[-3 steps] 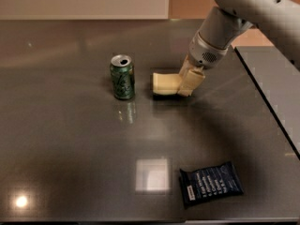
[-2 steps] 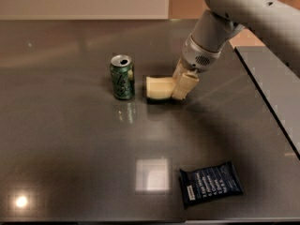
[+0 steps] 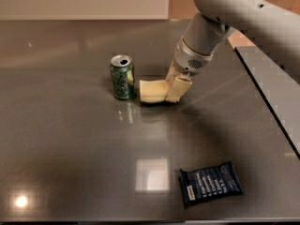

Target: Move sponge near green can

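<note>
The green can point(image 3: 122, 77) stands upright on the dark table, left of centre, its silver top showing. The pale yellow sponge point(image 3: 152, 91) lies on the table just right of the can, a small gap between them. My gripper point(image 3: 173, 86) comes down from the upper right on the white arm point(image 3: 220, 18) and is opening around the sponge's right end, which sits between its pale fingers point(image 3: 178, 87).
A dark blue snack wrapper point(image 3: 210, 183) lies near the front edge at the lower right. A dark seam or edge point(image 3: 267, 102) runs diagonally along the table's right side. A bright light reflection point(image 3: 151, 175) sits on the table front.
My gripper has moved left with the sponge in it. The sponge now lies closer to the green can. The can and the wrapper have not moved.
</note>
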{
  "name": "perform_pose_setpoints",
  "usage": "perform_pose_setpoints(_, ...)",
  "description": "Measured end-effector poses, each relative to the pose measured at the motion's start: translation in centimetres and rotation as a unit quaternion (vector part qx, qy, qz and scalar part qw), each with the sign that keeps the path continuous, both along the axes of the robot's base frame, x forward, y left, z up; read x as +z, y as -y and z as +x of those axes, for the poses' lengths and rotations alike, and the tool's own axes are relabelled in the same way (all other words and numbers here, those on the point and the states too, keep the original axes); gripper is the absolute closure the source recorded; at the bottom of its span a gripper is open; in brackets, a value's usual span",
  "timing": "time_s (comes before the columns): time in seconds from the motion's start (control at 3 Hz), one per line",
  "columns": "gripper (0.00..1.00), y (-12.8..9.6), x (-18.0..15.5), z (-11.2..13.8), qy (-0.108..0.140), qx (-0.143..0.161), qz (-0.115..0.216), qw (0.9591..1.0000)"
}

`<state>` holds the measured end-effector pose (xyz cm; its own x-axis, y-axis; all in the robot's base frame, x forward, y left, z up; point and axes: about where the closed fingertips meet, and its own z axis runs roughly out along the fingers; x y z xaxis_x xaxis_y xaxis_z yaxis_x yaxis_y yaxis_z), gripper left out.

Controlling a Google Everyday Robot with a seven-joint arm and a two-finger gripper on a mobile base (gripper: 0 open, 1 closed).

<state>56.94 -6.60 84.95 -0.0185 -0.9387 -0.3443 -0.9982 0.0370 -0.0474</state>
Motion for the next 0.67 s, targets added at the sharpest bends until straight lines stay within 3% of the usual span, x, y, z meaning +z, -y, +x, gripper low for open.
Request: perform_pose_setpoints(0.67, 0.13, -0.33, 0.01, -0.08, 0.003, 0.004, 0.002, 1.0000)
